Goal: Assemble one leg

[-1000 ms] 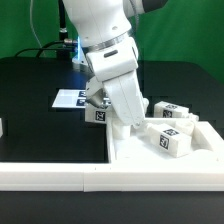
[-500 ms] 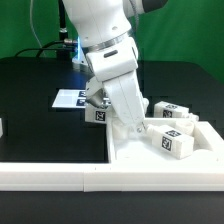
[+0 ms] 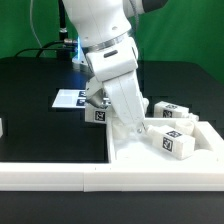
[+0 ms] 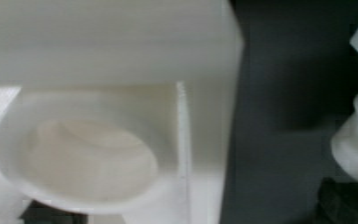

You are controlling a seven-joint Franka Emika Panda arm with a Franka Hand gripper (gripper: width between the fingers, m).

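Observation:
My gripper (image 3: pixel 124 122) is down at the far corner of the large white panel (image 3: pixel 185 160), toward the exterior view's left. Its fingers are hidden behind the hand and white parts. The wrist view is blurred: a round white end, apparently of a leg (image 4: pixel 78 160), lies close under the hand against the panel's rim (image 4: pixel 179 130). The jaws do not grip it. Another leg (image 3: pixel 99 113) stands on the black table by the marker board (image 3: pixel 68 99). Two more legs (image 3: pixel 172 141) (image 3: pixel 172 108) lie on and behind the panel.
A long white rail (image 3: pixel 50 176) runs along the table's front edge. The black table (image 4: pixel 291 100) shows beside the panel in the wrist view, with another white shape (image 4: pixel 354 150) at its edge.

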